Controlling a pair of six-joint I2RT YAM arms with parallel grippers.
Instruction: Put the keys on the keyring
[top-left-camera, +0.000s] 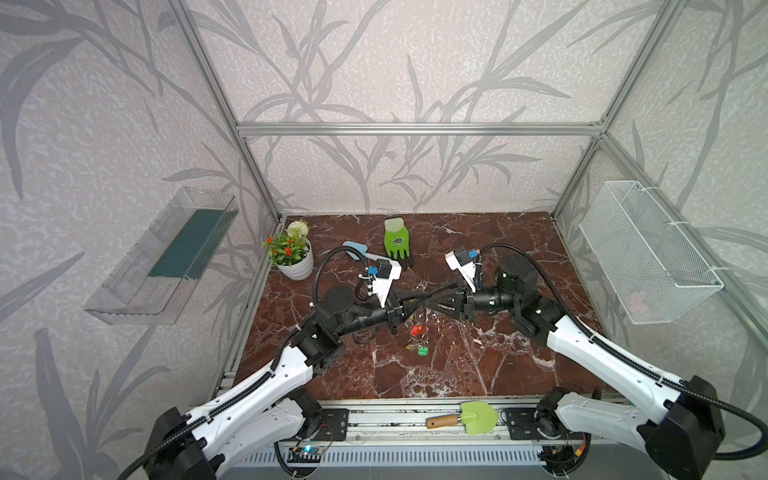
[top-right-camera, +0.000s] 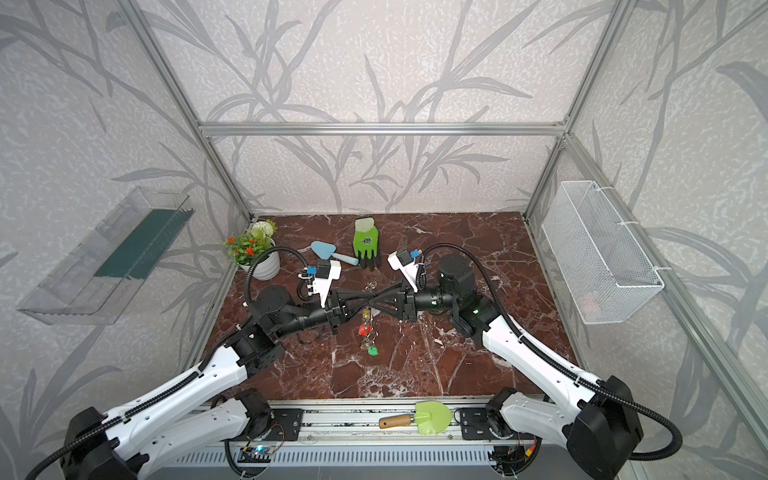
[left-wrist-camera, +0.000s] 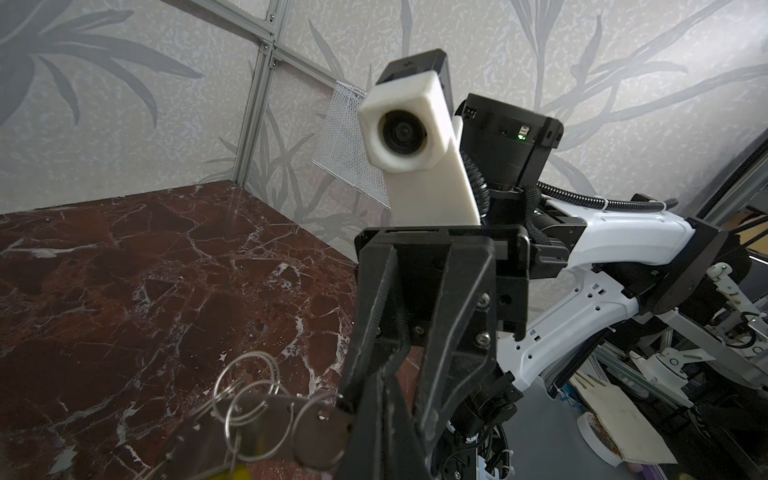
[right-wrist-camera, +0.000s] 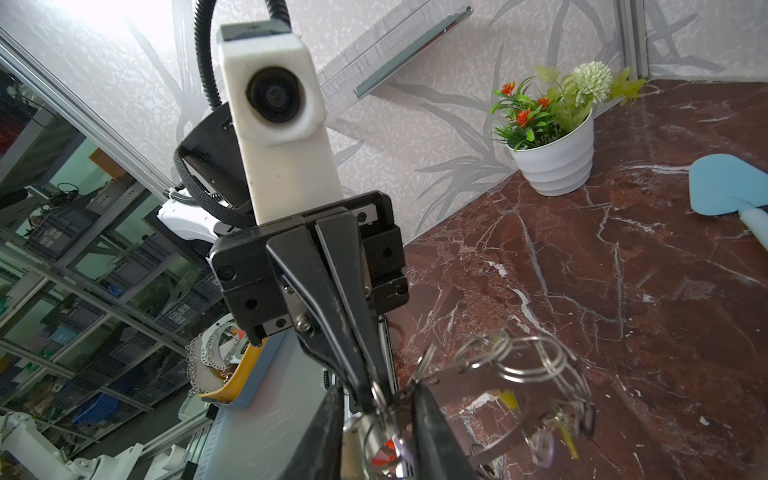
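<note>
The left jaws are pinching the keyring (right-wrist-camera: 465, 379); the right jaws, I cannot tell. If they are tugging apart, it may be slipping and dropping the keys (top-left-camera: 417, 331).

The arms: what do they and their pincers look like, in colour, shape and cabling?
The left arm and right arm match: white moulded links, black joint housings, and black ribbed hoses running along them. Each wrist bears a white camera block with a blue plug. The left pincer and right pincer are black, their two fingers tapering to narrow tips.
</note>
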